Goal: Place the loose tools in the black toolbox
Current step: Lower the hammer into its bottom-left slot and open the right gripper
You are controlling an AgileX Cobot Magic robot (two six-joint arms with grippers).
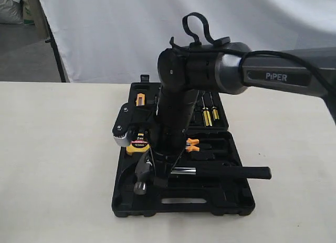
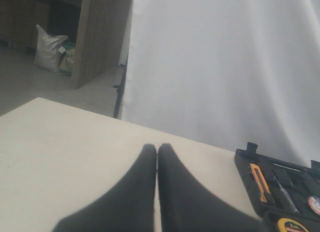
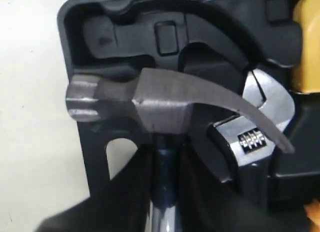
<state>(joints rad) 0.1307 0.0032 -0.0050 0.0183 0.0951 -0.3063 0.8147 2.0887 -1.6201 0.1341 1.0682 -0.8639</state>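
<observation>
White cloth (image 1: 105, 33) backs the pale table (image 1: 52, 148) where the right gripper (image 3: 165, 159) pinches the hammer (image 3: 160, 99) by its neck over the black toolbox (image 1: 231, 202), so a skewed descent could catch the claw on the adjustable wrench (image 3: 260, 122), the case lying open mid-table, recesses partly filled, while the left gripper (image 2: 158, 162) hangs empty, tips pressed together.

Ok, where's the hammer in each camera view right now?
Exterior: hammer across the black toolbox's near half, head to the left.
Left wrist: not in it.
Right wrist: head centre frame, shaft in the right gripper's jaws.
Shared landmark: the black toolbox.
</observation>
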